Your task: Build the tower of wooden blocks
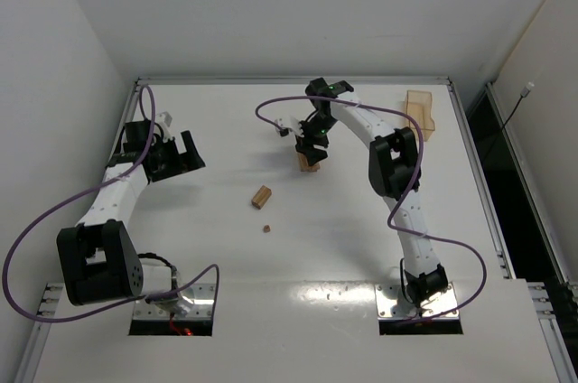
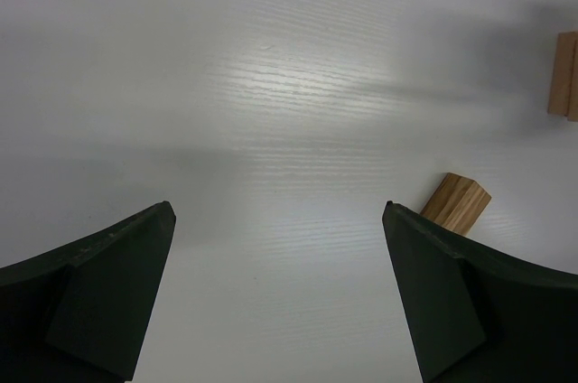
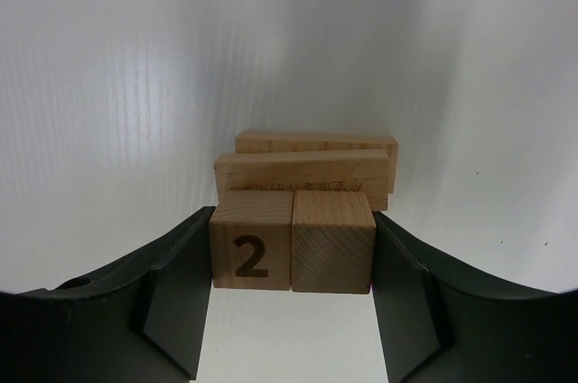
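Seen from above, a white table [image 1: 226, 266] holds two robot arms bolted at its near edge. The right arm reaches to the far middle of the table, where the right gripper [image 1: 313, 141] sits over the tower [image 1: 310, 163], a small stack of light-tan wood. The right wrist camera shows that gripper [image 3: 293, 220] with its dark fingers [image 3: 181, 302] closed against the outer sides of a pair of cubes [image 3: 293, 240]. The cubes stand side by side and touching, and the left one is printed with a "2". Directly behind them lie two long bars [image 3: 302, 182], one against the other. Nearer the centre of the table lies a loose bar [image 1: 262, 197], with a tiny cube [image 1: 267, 228] just beside it on the near side, both apart from the tower. The left gripper [image 1: 181, 155] hangs over the left side of the table, well away from the stack. Its fingers [image 2: 108, 284] are spread wide with nothing between them, and its wrist camera shows the loose bar [image 2: 456, 203] past one fingertip. A translucent orange tray [image 1: 421, 112] sits at the far right corner.
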Controlling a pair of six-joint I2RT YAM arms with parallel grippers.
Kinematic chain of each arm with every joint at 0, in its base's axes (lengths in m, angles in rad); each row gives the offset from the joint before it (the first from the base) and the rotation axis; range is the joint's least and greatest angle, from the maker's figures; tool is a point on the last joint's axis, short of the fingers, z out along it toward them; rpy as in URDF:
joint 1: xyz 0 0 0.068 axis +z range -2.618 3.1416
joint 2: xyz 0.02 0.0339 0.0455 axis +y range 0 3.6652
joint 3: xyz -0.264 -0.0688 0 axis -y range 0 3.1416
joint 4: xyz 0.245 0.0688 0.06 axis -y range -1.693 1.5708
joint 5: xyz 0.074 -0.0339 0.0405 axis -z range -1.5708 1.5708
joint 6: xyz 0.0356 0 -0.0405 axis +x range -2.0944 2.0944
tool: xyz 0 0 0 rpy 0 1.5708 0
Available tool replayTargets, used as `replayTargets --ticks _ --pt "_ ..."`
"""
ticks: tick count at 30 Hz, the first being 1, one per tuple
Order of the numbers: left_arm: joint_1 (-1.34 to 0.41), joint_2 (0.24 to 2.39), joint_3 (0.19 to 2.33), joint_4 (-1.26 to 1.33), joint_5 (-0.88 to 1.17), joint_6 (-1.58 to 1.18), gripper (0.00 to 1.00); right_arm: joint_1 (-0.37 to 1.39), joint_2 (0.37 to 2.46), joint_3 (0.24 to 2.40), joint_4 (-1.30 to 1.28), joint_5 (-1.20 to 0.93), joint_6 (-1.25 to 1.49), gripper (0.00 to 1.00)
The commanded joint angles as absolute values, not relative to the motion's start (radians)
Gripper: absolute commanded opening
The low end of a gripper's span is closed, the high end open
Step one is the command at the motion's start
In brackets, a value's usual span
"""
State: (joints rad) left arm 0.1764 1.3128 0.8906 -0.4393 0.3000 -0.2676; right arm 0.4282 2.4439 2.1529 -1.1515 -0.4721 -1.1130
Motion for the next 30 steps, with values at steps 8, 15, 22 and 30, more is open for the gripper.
replayTargets --ticks 8,15,22,30 --pt "0.186 1.315 0.917 -0.416 0.316 -0.272 1.00 0.434 2.427 2.181 -1.092 -0.492 -1.075 0.64" --pt "0.186 1.315 0.908 -0.416 0.307 -0.272 1.00 0.434 2.418 2.181 -1.083 -0.502 -1.066 1.00" --pt "0.186 1.315 0.908 -0.407 0.307 -0.272 1.00 0.425 2.344 2.191 -1.123 -0.564 -1.066 1.00" --pt "0.186 1.315 0.908 -0.407 0.307 -0.281 1.00 0.425 2.108 2.181 -1.017 -0.682 -0.954 1.00"
